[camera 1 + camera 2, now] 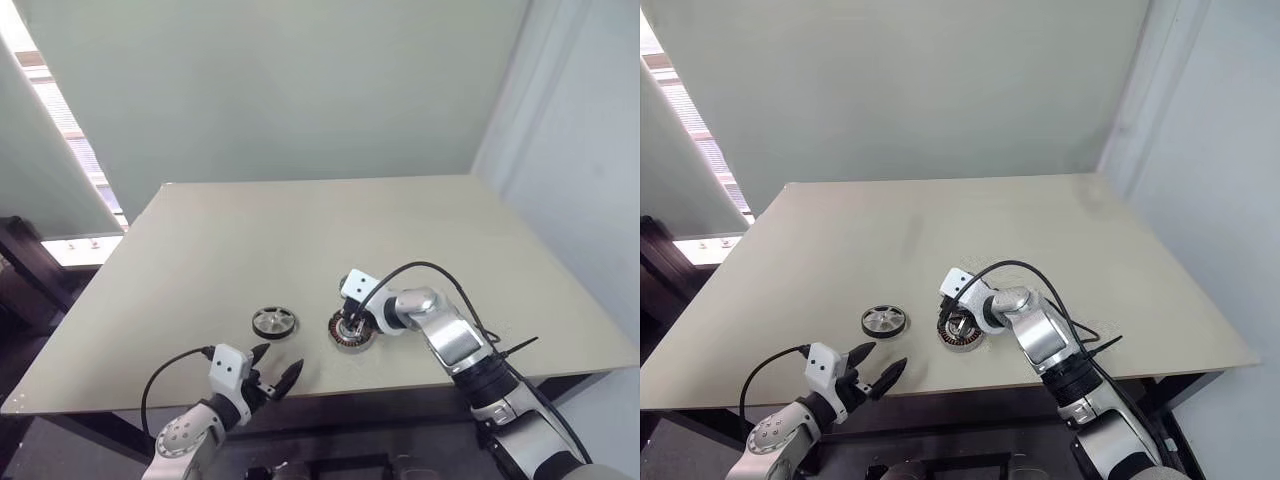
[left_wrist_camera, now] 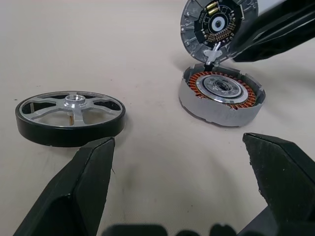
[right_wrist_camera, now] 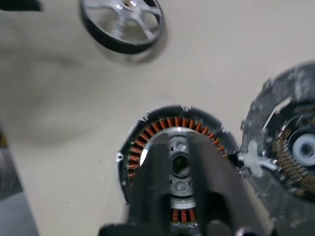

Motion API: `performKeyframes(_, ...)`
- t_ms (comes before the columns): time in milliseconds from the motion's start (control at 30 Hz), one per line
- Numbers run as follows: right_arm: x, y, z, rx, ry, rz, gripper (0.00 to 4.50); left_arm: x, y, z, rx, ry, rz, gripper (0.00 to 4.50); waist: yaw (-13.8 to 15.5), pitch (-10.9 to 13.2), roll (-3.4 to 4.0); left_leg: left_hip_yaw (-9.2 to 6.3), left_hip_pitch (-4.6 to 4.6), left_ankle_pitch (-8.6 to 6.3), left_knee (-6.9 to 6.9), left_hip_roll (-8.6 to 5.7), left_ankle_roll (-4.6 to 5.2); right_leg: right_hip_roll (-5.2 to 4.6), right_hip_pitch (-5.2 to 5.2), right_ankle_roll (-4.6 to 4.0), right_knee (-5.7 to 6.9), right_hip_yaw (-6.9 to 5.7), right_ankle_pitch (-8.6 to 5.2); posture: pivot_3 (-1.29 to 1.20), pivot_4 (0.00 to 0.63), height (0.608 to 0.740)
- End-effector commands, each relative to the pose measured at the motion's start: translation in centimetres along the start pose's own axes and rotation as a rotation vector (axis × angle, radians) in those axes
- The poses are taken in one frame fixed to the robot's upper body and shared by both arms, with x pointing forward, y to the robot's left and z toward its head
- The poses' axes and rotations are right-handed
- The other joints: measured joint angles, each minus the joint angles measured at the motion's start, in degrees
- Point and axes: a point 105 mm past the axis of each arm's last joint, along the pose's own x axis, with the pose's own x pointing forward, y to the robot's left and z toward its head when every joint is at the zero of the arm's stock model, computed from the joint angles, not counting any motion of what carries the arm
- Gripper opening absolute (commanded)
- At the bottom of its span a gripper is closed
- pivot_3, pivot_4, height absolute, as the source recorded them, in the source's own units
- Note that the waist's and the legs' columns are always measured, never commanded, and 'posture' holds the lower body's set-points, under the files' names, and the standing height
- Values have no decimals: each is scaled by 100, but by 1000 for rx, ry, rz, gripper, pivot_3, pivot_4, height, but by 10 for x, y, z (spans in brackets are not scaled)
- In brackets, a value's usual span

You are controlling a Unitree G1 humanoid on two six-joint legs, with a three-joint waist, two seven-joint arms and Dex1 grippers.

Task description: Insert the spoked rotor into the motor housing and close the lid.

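Left wrist view shows the lid (image 2: 217, 27) tipped open above the motor housing (image 2: 221, 96), beside the right gripper's (image 1: 352, 322) slightly parted, empty fingers; left gripper (image 1: 277, 373) gapes wide, the spoked rotor (image 2: 70, 117) just beyond

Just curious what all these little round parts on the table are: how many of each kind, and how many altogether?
Spoked wheel with black rim: 1
Copper-wound motor base: 1
Silver lid, tipped up at the base's edge: 1
Total: 3
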Motion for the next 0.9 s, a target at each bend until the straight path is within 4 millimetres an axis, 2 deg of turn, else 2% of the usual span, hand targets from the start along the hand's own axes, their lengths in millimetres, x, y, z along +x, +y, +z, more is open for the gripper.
performKeyframes(33,2,-8,6,-2,-35,-41,33,1,-1,11,18,-40,-11,4500,0,0,0,0,-1,0,0,0,0,0,0,0,0,0,0,0,0,740)
performKeyframes(267,15,-12,-2,24,-38,-74,33,1,0,11,23,-39,-11,4500,-2,0,0,-1,-1,1,0,0,1,1,0,0,0,0,0,0,0,740)
performKeyframes(500,24,-7,-11,37,-23,-63,33,0,0,11,26,-37,-10,4500,-8,-6,-6,0,2,1,2,2,2,2,1,-3,0,0,2,0,0,740)
performKeyframes(733,7,-18,12,60,-112,-92,33,-3,0,9,14,-31,-4,4500,-3,-6,-6,-1,1,0,1,3,1,2,-7,-10,0,0,6,0,0,740)
performKeyframes(900,-6,-15,30,55,-188,-63,33,-6,6,9,-95,-62,68,4500,-1,-7,-8,0,-2,0,0,3,1,1,-7,-10,0,0,6,0,0,740)
